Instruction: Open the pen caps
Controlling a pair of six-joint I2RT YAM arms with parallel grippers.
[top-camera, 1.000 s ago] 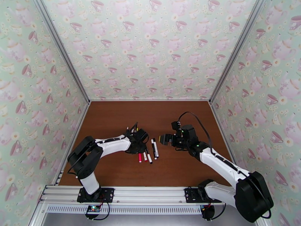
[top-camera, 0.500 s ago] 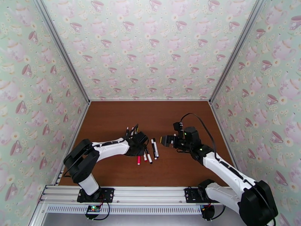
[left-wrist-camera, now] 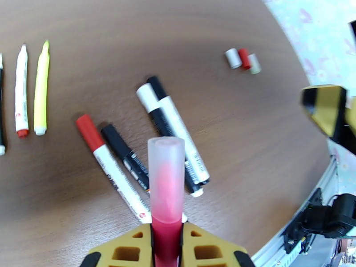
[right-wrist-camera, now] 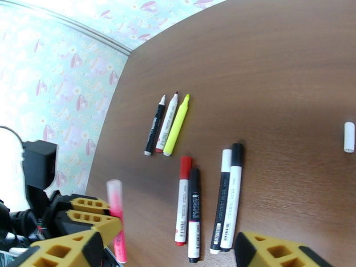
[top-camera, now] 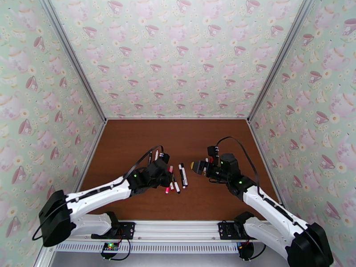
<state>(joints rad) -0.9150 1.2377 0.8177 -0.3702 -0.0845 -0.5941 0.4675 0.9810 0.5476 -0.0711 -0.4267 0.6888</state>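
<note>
Left hand point(left-wrist-camera: 167, 248) clamped on pink pen point(left-wrist-camera: 166, 219), cap point(left-wrist-camera: 166, 159) on, held above bench point(left-wrist-camera: 222, 23). Right hand point(top-camera: 196, 166) spread wide, empty. Four capped pens point(right-wrist-camera: 183, 196) lie together on bench, three uncapped pens point(right-wrist-camera: 168, 123) nearby, three loose caps point(left-wrist-camera: 242, 61) apart.

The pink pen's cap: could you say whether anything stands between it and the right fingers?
Nothing visible does: the left fingers hold the pink pen raised, only air between its cap and the open right fingers.
</note>
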